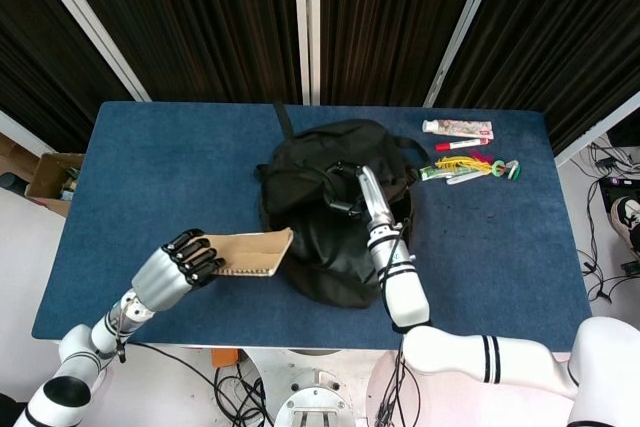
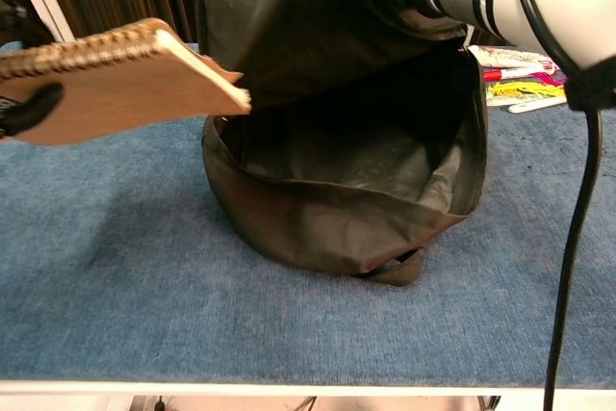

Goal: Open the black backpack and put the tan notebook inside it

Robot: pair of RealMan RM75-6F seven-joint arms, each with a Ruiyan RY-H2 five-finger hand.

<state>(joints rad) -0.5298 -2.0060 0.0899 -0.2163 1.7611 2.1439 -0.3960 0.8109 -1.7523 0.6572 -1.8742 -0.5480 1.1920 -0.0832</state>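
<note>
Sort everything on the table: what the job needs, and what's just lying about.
Job: backpack, held open by the right hand; notebook, held by the left hand.

Lying about: toothpaste box, red pen, the small clutter beside them.

One black fabric backpack (image 1: 330,209) stands on the one blue-covered desk (image 1: 150,167). There is one tan spiral-bound notebook (image 1: 252,253). Two robot hands are counted: the left robot hand (image 1: 187,259) with dark fingers, and the right robot hand (image 1: 352,187) at the backpack's upper flap. In the far right corner of the desk lies a small group of things: one white printed tube (image 1: 457,128), one red-and-white marker pen (image 1: 461,144), and one tangled bundle of yellow, pink and green pieces (image 1: 478,166) whose separate items cannot be told apart. Beside the desk sits one cardboard box (image 1: 52,176).
</note>
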